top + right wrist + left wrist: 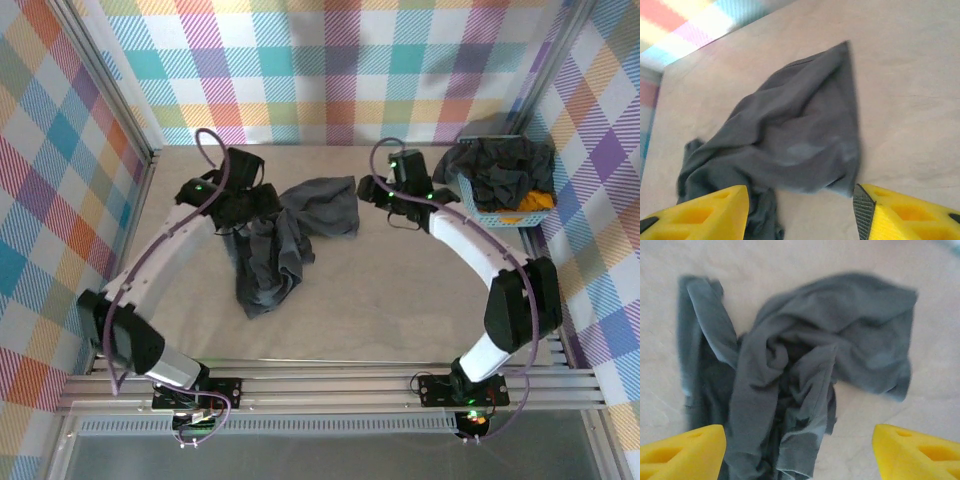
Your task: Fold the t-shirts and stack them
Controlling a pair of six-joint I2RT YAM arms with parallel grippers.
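A: The crumpled plain dark grey cotton t-shirt (285, 240) is seen lying in a twisted heap in the middle of the beige cloth-covered surface (400, 310), with one broad flap thrown out towards the right arm. The left claw (799, 452) is spread wide above it, and nothing is gripped.

B: The right claw (800, 210) is parted too, poised just beside the flap's corner. No cloth is pinched between its yellow fingers (705, 210).

A: The risk: if a bunched fold is taken instead of a single hem, two layers may be lifted together and the twist locked in.

B: Agreed. A sleeve could also be dragged under the body and the fold spoiled. The light blue plastic basket (478, 205), loaded with dark shirts (500, 170) and an orange-yellow one (528, 208), is set well apart at the far right.

A: Writing? None can be read; no print, tag or brand is made out.
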